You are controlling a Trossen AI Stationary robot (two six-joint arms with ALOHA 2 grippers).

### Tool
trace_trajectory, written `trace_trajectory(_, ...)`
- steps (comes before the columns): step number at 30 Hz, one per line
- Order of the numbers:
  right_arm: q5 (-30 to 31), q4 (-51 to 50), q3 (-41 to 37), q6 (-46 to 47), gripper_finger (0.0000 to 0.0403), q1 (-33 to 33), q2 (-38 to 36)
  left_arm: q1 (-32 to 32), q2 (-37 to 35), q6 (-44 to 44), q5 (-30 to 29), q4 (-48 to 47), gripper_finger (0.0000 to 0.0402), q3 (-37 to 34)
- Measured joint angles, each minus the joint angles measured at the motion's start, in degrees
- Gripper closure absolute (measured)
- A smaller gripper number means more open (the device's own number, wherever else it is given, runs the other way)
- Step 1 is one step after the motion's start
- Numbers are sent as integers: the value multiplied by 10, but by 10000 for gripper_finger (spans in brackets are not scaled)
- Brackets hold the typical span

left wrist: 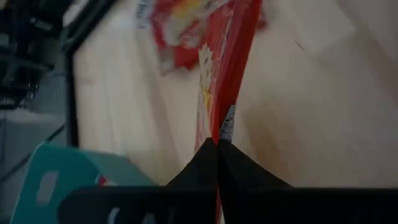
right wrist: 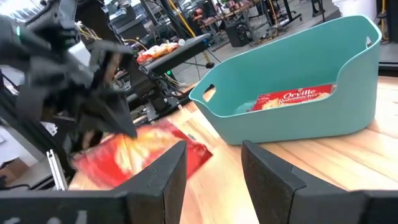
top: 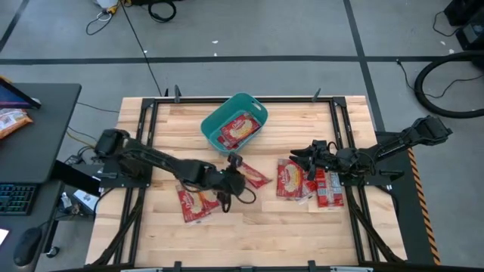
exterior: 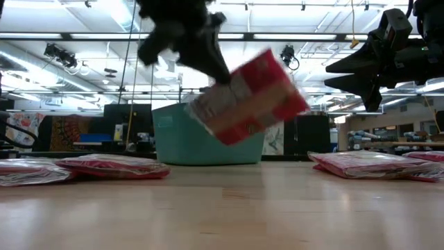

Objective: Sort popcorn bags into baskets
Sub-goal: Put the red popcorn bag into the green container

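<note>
Near the left front of the counter point(top: 151, 227): two bags point(top: 193, 202) lying flat, overlapping, not yet sorted. Just right of them, at mid-counter: left gripper point(top: 235, 171) pinched tight on the edge of another bag point(top: 255, 177), lifted clear of the wood and hanging tilted in the low view. Behind, toward the far edge: teal basket point(top: 234, 121) with at least two bags already lying inside. Toward the right edge: a loose cluster of bags point(top: 291, 180) and point(top: 328, 189), flat and overlapping, exact count hard to tell. Above that cluster: right gripper point(top: 311, 156), fingers spread, holding nothing. Judged early to middling in the sort: at least two in, one in the air on its way, several left on both sides
</note>
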Motion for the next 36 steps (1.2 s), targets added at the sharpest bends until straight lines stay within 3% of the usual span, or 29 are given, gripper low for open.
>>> trace_trajectory(12,0,0,0,0,245,0,2,89,-123,-118,38,3,399,1)
trace_trajectory(27,0,0,0,0,245,0,3,331,-47,-165,71,2,396,1)
trace_trajectory(31,0,0,0,0,245,0,3,358,-29,-177,89,5,368,0)
trace_trajectory(36,0,0,0,0,245,0,3,345,-40,-151,93,6,305,1)
